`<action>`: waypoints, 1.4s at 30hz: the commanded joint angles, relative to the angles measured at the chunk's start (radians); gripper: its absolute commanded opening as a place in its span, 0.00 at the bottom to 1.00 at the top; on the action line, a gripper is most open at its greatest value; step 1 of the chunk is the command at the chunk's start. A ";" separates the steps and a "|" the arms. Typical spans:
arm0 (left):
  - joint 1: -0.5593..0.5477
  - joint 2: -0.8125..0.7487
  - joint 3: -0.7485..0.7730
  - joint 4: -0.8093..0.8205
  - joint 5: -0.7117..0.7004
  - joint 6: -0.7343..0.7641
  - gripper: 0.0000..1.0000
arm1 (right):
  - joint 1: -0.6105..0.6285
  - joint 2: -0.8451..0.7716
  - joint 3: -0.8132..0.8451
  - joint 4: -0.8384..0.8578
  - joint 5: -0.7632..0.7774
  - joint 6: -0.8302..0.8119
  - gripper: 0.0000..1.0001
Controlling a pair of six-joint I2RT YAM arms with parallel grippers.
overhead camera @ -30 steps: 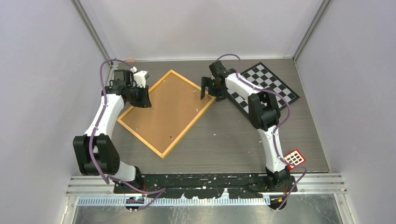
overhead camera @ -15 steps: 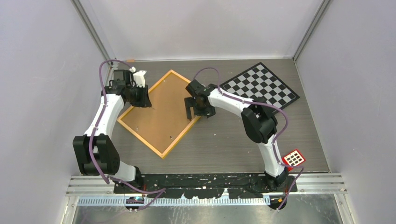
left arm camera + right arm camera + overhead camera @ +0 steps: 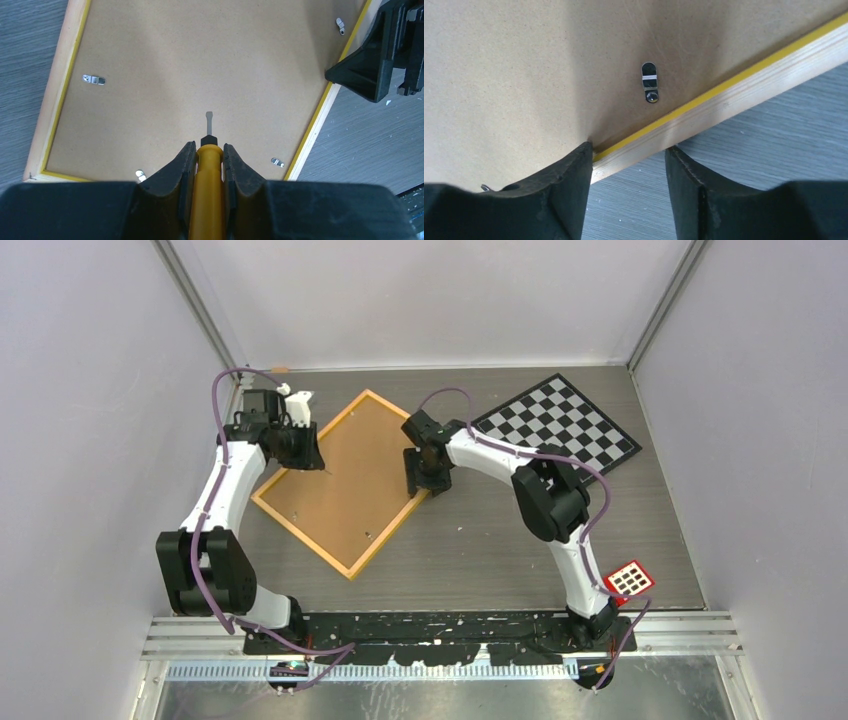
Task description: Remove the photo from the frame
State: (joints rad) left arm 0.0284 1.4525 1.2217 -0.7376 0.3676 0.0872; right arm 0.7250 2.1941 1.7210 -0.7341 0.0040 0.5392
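Observation:
The frame [image 3: 345,485] lies face down on the table, its brown backing board up and its yellow-orange rim [image 3: 734,97] around it. The photo is hidden under the board. Small metal clips [image 3: 94,79] [image 3: 649,81] sit along the edges. My left gripper [image 3: 312,455] [image 3: 206,146] is shut on a yellow-handled screwdriver [image 3: 206,175], whose tip [image 3: 209,117] points at the board near its middle. My right gripper [image 3: 418,483] [image 3: 628,152] stands open astride the frame's right rim: one finger [image 3: 569,175] rests on the board, the other [image 3: 684,175] stands over the table, apart from the rim.
A black-and-white checkerboard [image 3: 560,425] lies at the back right. A small red-and-white tag [image 3: 631,580] sits near the right arm's base. Grey walls close in the table on three sides.
The right arm has swung toward the front and left from the frame's far right corner to partway along its right rim, and its jaws have narrowed. The left arm and screwdriver have not moved.

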 commanded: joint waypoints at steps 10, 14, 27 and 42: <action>0.007 -0.057 0.021 0.009 0.041 0.031 0.00 | -0.224 -0.023 -0.062 -0.094 -0.047 -0.306 0.35; 0.006 -0.055 0.022 0.007 0.047 0.047 0.00 | -0.246 0.004 0.018 -0.105 -0.116 -0.396 0.31; 0.007 -0.053 0.039 0.020 0.042 0.061 0.00 | -0.209 0.049 0.008 -0.192 -0.149 -0.224 0.63; -0.004 -0.007 0.101 -0.034 0.056 0.201 0.00 | -0.208 -0.012 -0.035 -0.223 -0.084 -0.463 0.01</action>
State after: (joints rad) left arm 0.0284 1.4372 1.2556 -0.7586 0.3946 0.2035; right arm 0.5060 2.1712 1.6932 -0.8837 -0.1719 0.3065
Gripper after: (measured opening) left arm 0.212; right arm 0.073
